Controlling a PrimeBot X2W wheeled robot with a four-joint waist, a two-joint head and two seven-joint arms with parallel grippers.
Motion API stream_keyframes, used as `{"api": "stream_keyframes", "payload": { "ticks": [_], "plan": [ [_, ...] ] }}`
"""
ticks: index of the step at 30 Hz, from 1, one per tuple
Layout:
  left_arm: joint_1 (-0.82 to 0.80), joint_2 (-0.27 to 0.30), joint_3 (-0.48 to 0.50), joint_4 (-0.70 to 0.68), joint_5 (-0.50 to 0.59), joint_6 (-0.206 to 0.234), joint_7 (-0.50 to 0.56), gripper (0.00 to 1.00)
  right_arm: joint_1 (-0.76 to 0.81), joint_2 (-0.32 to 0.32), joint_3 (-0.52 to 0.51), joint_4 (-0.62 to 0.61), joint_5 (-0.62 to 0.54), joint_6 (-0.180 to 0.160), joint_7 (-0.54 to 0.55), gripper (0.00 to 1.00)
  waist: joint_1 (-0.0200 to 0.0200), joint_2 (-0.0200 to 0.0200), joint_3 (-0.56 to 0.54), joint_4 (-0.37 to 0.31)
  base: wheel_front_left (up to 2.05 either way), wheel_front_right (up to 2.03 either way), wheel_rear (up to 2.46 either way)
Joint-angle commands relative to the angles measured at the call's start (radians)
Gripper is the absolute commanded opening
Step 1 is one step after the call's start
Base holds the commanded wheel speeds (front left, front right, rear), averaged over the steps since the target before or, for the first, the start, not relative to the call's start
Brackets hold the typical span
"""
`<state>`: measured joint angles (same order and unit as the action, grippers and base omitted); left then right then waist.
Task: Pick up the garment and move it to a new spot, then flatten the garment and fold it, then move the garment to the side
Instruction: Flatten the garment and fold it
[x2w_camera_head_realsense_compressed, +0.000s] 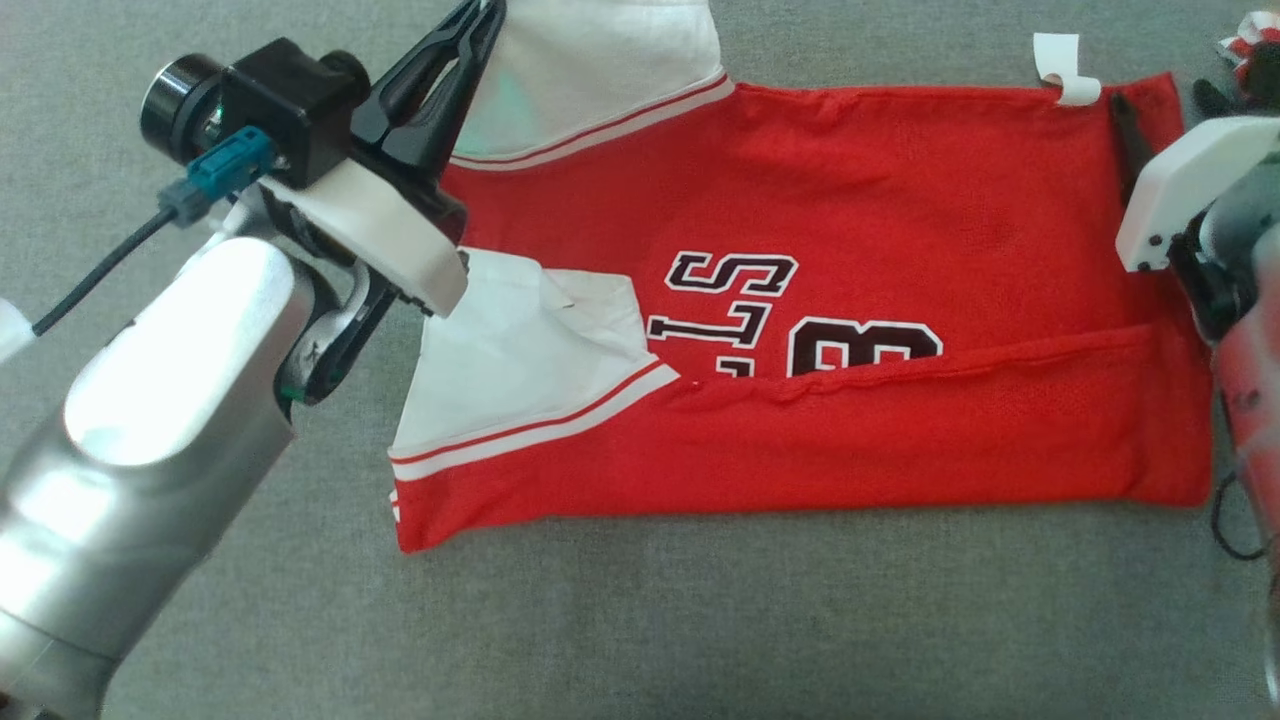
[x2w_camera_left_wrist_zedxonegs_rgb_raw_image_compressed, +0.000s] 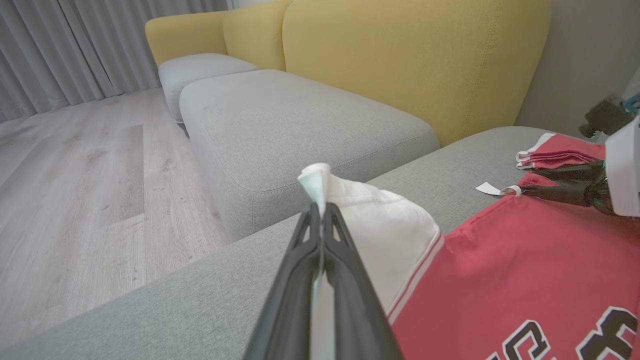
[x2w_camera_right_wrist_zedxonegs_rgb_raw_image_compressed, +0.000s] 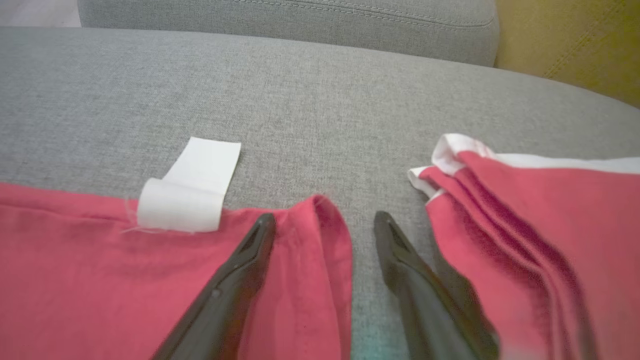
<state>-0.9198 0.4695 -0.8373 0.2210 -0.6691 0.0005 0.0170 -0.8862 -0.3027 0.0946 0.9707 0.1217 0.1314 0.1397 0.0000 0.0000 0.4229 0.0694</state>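
Head view, nearest me: one red jersey (x2w_camera_head_realsense_compressed: 900, 450) lies spread across the grey sofa cushion (x2w_camera_head_realsense_compressed: 700, 620). Its near edge is folded up over the chest, so the dark lettering (x2w_camera_head_realsense_compressed: 735, 290) and the number are half covered and I cannot read them whole. I count two white sleeves. The near sleeve (x2w_camera_head_realsense_compressed: 520, 370) lies flat on the jersey. The far sleeve (x2w_camera_left_wrist_zedxonegs_rgb_raw_image_compressed: 385, 220) is lifted, pinched in my left claw (x2w_camera_left_wrist_zedxonegs_rgb_raw_image_compressed: 320, 210), whose two fingers are pressed together on a fold of it.

At the jersey's other end my right claw (x2w_camera_right_wrist_zedxonegs_rgb_raw_image_compressed: 324, 220) stands with its fingers apart. One finger is over the red corner of the hem and the other is over bare cushion. I cannot tell whether either tip presses down. One white label (x2w_camera_right_wrist_zedxonegs_rgb_raw_image_compressed: 192, 187) curls off the hem just beside that claw.

Beyond it sits one second folded garment (x2w_camera_right_wrist_zedxonegs_rgb_raw_image_compressed: 525, 210), red with white trim, cut off by the frame edge.

Farther off in the left wrist view are two more grey seat cushions (x2w_camera_left_wrist_zedxonegs_rgb_raw_image_compressed: 300, 120), the yellow backrest (x2w_camera_left_wrist_zedxonegs_rgb_raw_image_compressed: 415, 60), a wooden floor (x2w_camera_left_wrist_zedxonegs_rgb_raw_image_compressed: 75, 190) and grey curtains (x2w_camera_left_wrist_zedxonegs_rgb_raw_image_compressed: 60, 45).
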Motion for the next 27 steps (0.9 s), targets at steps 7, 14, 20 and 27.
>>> {"api": "stream_keyframes", "payload": {
  "ticks": [7, 14, 20, 27],
  "plan": [
    [-0.051, 0.048, 0.044, -0.02, 0.008, 0.018, 0.003, 0.0, -0.068, -0.014, 0.103, 0.04, 0.052, -0.001, 0.002, 0.0, 0.0, 0.0, 0.017, 0.001, 0.0, 0.0, 0.0],
    [-0.08, 0.064, 0.069, 0.056, 0.012, 0.038, -0.012, 0.0, -0.152, -0.028, 0.158, -0.008, 0.185, -0.001, -0.087, 0.0, 0.0, 0.0, 0.009, -0.025, 0.0, 0.0, 0.0],
    [-0.143, 0.078, 0.092, 0.153, 0.024, 0.036, -0.033, 0.0, -0.208, -0.023, 0.198, -0.062, 0.305, -0.001, -0.147, 0.0, 0.0, 0.0, 0.013, -0.06, 0.0, 0.0, 0.0],
    [-0.269, 0.05, 0.103, 0.309, 0.066, 0.025, -0.108, 0.0, -0.284, -0.012, 0.227, -0.063, 0.396, -0.001, -0.23, 0.0, 0.0, 0.0, 0.03, -0.084, 0.0, 0.0, 0.0]
  ]
}}
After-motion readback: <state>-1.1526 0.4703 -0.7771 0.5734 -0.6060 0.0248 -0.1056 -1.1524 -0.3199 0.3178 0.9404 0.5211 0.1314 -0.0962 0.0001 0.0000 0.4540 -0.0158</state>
